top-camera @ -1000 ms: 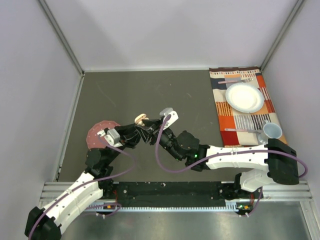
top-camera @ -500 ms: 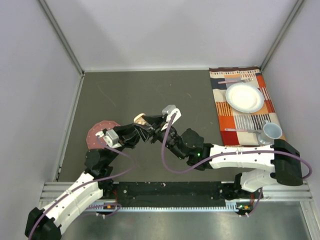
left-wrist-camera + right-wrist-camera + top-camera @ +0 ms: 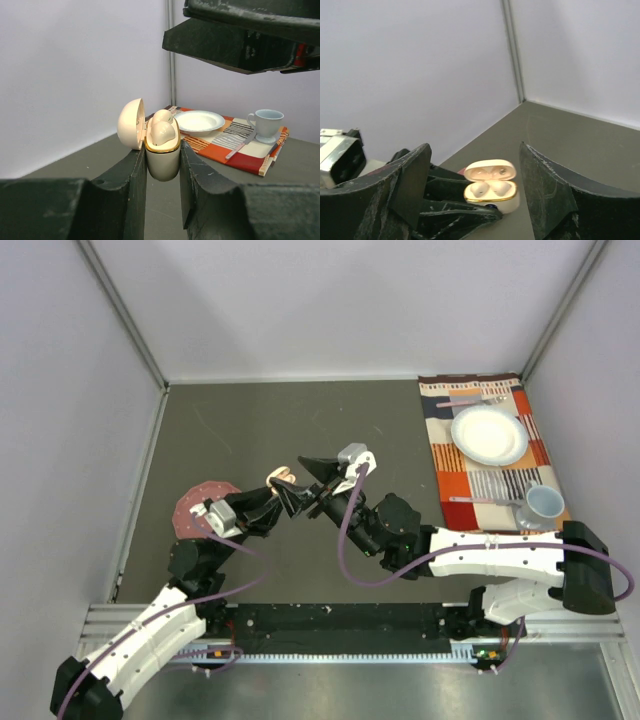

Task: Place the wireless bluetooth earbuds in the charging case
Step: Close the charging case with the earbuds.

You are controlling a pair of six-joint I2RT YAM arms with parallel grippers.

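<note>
A pale peach charging case (image 3: 162,159) with a gold rim is held upright off the table, its lid (image 3: 131,123) swung open. My left gripper (image 3: 162,172) is shut on the case's lower body. Two peach earbuds (image 3: 491,188) sit side by side in the case (image 3: 495,195). From above, the case (image 3: 282,478) shows at the tip of the left gripper (image 3: 287,499). My right gripper (image 3: 309,485) is open just right of the case and holds nothing. In its wrist view the right gripper (image 3: 475,150) frames the case without touching it.
A striped orange placemat (image 3: 445,455) at the right carries a white plate (image 3: 489,434), a pale blue cup (image 3: 543,503) and cutlery. A reddish round disc (image 3: 190,502) lies under the left arm. Grey walls close in the left, back and right sides.
The right gripper has opened and risen. The left gripper has kept its hold on the case in nearly the same place.
</note>
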